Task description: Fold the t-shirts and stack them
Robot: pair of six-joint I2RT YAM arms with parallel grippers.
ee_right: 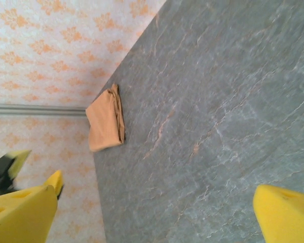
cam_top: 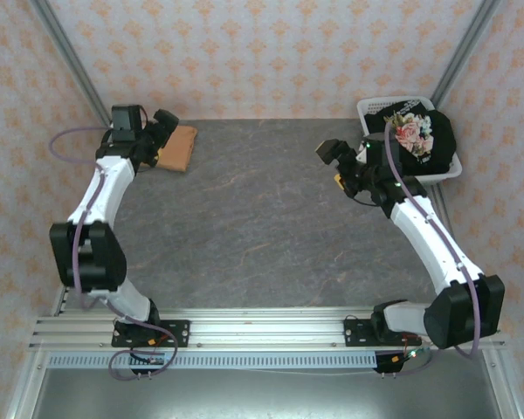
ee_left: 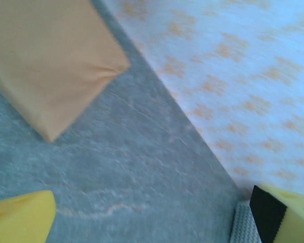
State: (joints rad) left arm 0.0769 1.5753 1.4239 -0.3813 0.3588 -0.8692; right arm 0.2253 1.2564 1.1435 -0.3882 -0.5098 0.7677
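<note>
We've got the folded orange t-shirt (cam_top: 180,147) at the far left of the table (cam_top: 262,227), black t-shirt (cam_top: 424,135) heaped in the basket (cam_top: 375,106). Left end effector (ee_left: 152,223) and right end effector (ee_right: 157,212) both gape wide, empty.

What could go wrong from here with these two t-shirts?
The open left gripper hangs right beside the folded orange t-shirt; a careless move could nudge it and spoil the fold. The black t-shirt lies bunched in the white basket, spilling over its rim; the open right gripper lifting it might drag or tip the basket.
</note>
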